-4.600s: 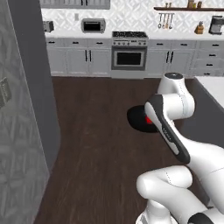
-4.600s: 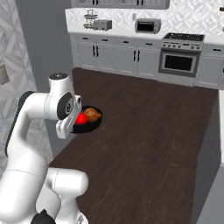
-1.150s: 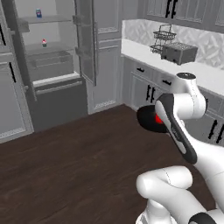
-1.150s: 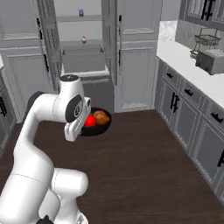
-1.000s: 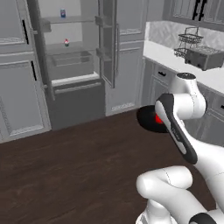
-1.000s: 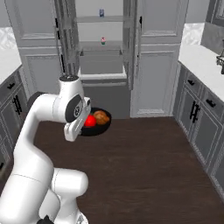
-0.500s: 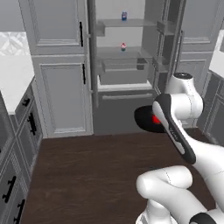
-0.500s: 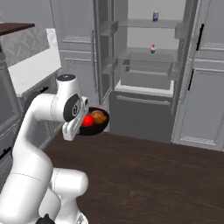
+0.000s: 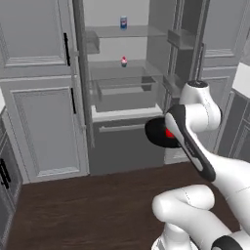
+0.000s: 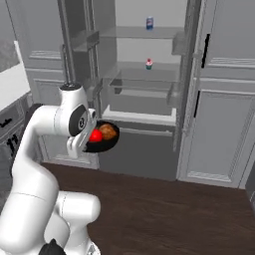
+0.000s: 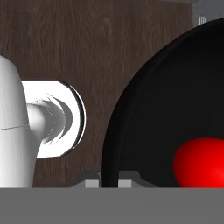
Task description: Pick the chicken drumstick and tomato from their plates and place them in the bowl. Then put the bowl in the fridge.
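My gripper (image 11: 109, 182) is shut on the near rim of the glossy black bowl (image 11: 162, 100), which I hold level in front of my arm. The red tomato (image 11: 199, 162) lies inside the bowl. From the right base view the bowl (image 10: 108, 144) hangs at chest height with the tomato (image 10: 95, 135) and the golden-brown drumstick (image 10: 108, 131) side by side in it. In the left base view my forearm covers part of the bowl (image 9: 155, 133). The grey fridge (image 9: 124, 97) (image 10: 144, 94) stands straight ahead with both doors swung open. The plates are out of view.
On the fridge shelves stand a blue can (image 10: 149, 22) up high and a small red-topped item (image 10: 148, 63) below it. Open door racks (image 9: 183, 39) (image 10: 84, 40) flank the opening. Dark wood floor (image 10: 164, 209) lies between me and the fridge.
The whole view has swung and come closer, so the open fridge now stands straight ahead and larger. The bowl with both foods stays in my grip, unchanged relative to the arm.
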